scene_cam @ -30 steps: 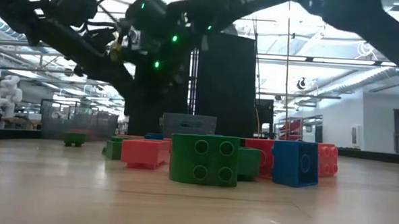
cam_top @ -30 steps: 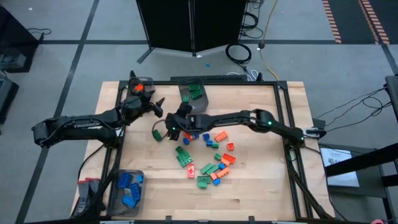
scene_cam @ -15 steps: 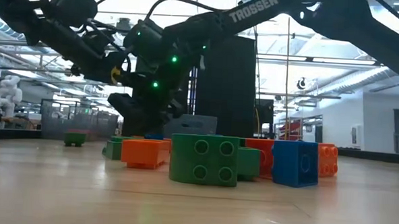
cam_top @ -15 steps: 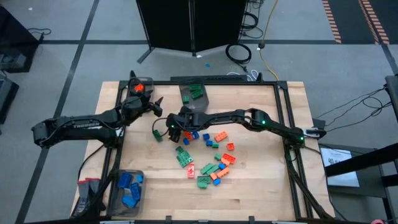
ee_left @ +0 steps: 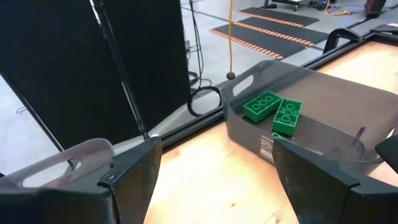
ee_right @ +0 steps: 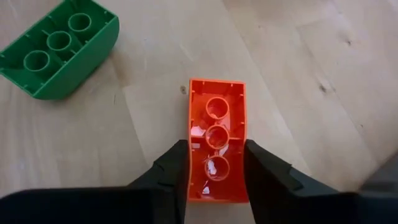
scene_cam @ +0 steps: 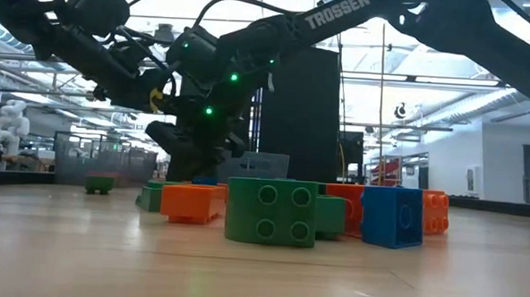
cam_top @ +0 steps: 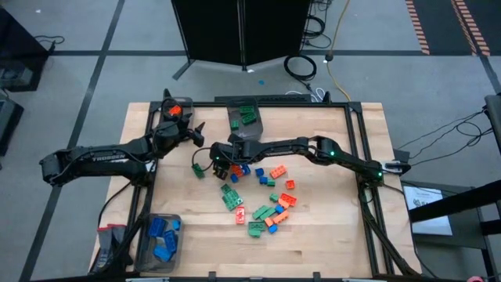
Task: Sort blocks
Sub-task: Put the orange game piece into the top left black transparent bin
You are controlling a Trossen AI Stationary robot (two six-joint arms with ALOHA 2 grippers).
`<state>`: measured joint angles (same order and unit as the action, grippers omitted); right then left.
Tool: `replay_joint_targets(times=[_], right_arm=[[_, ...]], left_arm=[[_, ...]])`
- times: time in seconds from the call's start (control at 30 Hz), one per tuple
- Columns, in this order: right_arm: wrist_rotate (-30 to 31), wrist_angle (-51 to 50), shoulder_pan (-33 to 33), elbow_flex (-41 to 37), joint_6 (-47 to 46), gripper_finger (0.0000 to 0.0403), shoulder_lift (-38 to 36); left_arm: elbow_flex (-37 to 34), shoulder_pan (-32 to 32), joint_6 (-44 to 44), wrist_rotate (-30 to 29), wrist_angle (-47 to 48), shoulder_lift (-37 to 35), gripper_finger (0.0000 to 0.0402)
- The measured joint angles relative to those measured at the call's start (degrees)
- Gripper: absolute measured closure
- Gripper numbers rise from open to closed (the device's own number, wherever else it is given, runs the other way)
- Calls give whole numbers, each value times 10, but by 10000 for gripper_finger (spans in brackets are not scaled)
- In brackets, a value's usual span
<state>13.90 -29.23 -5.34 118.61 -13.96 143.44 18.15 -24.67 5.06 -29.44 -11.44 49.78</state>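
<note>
Two matte black jointed arms carry white "TROSSEN" lettering, small green indicator lights, thin looping black cables and blunt black fingers.

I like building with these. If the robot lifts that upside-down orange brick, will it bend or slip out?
Probably not bend: the orange brick looks like hard, hollow plastic, so likely stiff and light. The right tool has a finger on each long flat side, which should hold steadily. Its glossy surface might slide a little if the squeeze is weak.

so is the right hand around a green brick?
No, the right hand has its fingers on either side of an orange brick lying hollow side up on the table.
</note>
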Motion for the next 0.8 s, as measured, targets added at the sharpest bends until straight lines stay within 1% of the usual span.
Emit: replay_joint_targets(times=[0.13, 0.27, 0.37, 0.5, 0.6, 0.7, 0.8], right_arm=[[-5, -3, 2, 0, 0, 295, -5], [-8, -12, 9, -2, 14, 295, -33], [17, -25, 15, -2, 31, 295, -66], [77, -64, 24, -1, 59, 295, -109], [127, -107, 28, -1, 74, 295, -153], [191, -164, 37, -1, 80, 295, -204], [251, -199, 54, -1, 95, 295, -250]], left_arm=[[0, 0, 0, 0, 0, 0, 93], [0, 0, 2, 0, -2, 0, 93], [0, 0, 5, 0, -3, -4, 93], [0, 0, 11, 10, -2, -21, 93], [0, 1, 21, 61, -20, -39, 93], [0, 2, 21, 144, -58, -60, 93], [0, 3, 18, 233, -105, -77, 93]])
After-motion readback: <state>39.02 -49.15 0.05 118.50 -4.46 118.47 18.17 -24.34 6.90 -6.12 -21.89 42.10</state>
